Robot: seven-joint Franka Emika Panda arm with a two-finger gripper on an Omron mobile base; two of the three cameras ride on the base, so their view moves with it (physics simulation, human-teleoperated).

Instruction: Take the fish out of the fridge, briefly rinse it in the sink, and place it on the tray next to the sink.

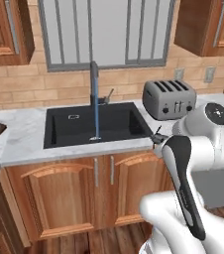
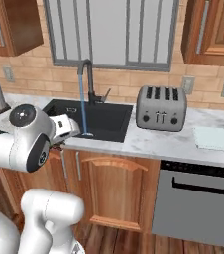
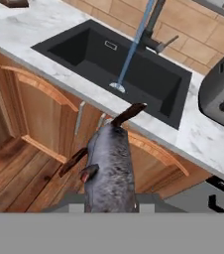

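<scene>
The fish [image 3: 109, 163] sits in the gripper [image 3: 110, 201], its grey body rising from between the fingers and its thin dark tail pointing up toward the counter edge. The fingertips themselves are hidden behind the body, so the width of the opening cannot be read, but the jaws are closed around the fish and carry it. In the left base view its tail tip [image 1: 158, 132] pokes out past the white hand, just in front of the counter edge. The fish hangs in the air in front of the wooden cabinet doors [image 1: 69, 191], higher than the rim of the sink [image 3: 74, 47] and not yet over it. A thin blue stream of water [image 1: 96, 109] runs from the faucet [image 2: 87, 79] down to the drain. The toaster [image 2: 161, 107] stands on the marble right of the sink, and the tray [image 2: 217, 138] lies farther right, well apart from the hand.
</scene>
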